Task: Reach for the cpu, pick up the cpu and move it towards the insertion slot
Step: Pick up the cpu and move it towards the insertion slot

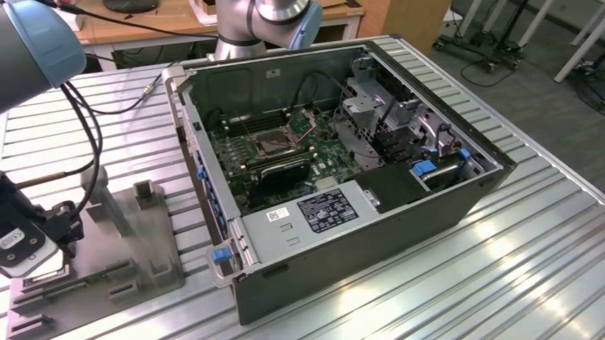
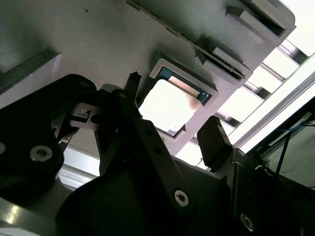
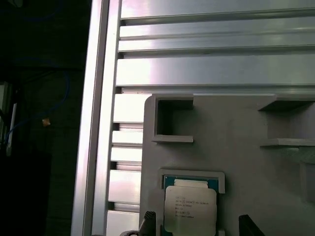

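Hovers with the released claw (image 2: 172, 105) straddling the cpu (image 2: 167, 110) in its tray (image 1: 142, 241), at the exterior view's lower left. Flanks opposite edges, seemingly touching neither.

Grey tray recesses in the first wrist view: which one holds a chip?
The square recess holding the cpu, nearest the gripper; the open-sided recess at the tray's corner holds nothing.
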`<state>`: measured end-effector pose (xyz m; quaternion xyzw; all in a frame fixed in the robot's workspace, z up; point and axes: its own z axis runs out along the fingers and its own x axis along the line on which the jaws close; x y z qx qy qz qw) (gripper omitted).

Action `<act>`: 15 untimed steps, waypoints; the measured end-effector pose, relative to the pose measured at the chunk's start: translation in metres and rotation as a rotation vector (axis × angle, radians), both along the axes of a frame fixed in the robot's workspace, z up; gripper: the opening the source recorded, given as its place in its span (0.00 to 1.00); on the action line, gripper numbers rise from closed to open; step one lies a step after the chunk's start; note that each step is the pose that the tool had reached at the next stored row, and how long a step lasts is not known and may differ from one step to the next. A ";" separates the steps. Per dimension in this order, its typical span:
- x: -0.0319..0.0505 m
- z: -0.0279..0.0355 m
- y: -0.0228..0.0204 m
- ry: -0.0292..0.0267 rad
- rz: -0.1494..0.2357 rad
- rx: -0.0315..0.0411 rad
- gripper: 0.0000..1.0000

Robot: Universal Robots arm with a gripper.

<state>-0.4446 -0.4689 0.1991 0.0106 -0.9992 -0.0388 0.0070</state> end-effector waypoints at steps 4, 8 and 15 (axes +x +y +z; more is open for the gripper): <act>-0.0007 -0.0043 0.0023 0.0038 -0.001 0.0000 0.74; -0.0008 -0.0091 0.0059 0.0054 -0.010 0.0002 0.74; -0.0013 -0.0163 0.0079 0.0105 -0.033 0.0002 0.74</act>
